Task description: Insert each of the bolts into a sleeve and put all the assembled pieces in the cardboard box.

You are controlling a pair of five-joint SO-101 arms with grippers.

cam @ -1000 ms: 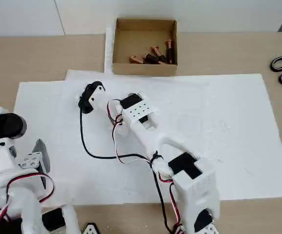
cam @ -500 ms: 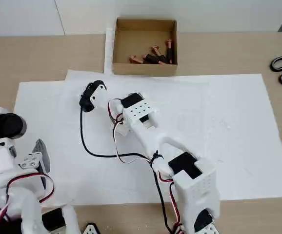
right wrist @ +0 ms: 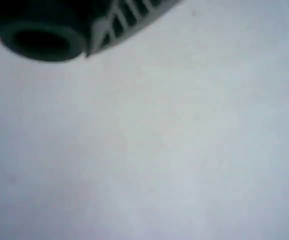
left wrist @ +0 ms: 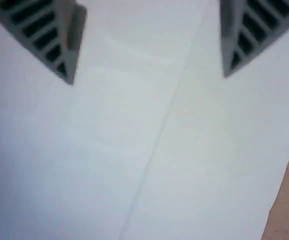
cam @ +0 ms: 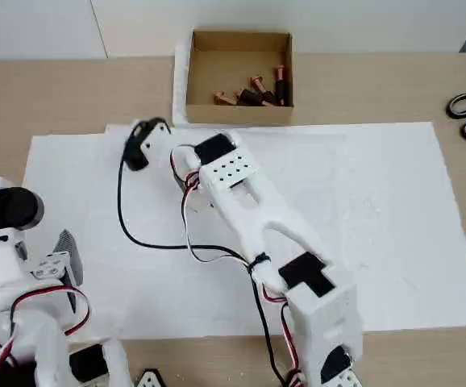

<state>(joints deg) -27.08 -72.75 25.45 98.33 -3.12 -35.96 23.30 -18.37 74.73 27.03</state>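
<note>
- My right tool (cam: 147,137) hangs over the far left part of the white paper (cam: 362,201). It has a black sleeve (right wrist: 42,40) pressed against the one ribbed finger (right wrist: 127,17) I can see. I judge it clamped on that sleeve, though the second finger is hidden.
- The relation that matters is that the cardboard box (cam: 237,114) lies beyond this tool and off to its right. It is near but not under the tool, and its near wall stands between the tool and the inside.
- The sleeve's open, dark bore faces back toward my wrist camera. So I judge its long axis runs roughly along the tool, not across it. I cannot tell whether a bolt sits in the far end.
- The sleeve is lifted off the paper, with nothing under it but the sheet.
- The assembled pieces (cam: 249,95) lie flat mostly in the right half of the box, farther right of my tool than the box's empty left side. Most have their long axes across the box, and one points away from me with its copper head at the far end.
- My left tool (left wrist: 147,72) is spread wide with nothing between its fingers. It sits low over the paper close to my base, well apart from the box.
- The right arm is plainly the nearer one. As I judge it, the carry goes up, right and forward over the near wall, dropping into the box.
</note>
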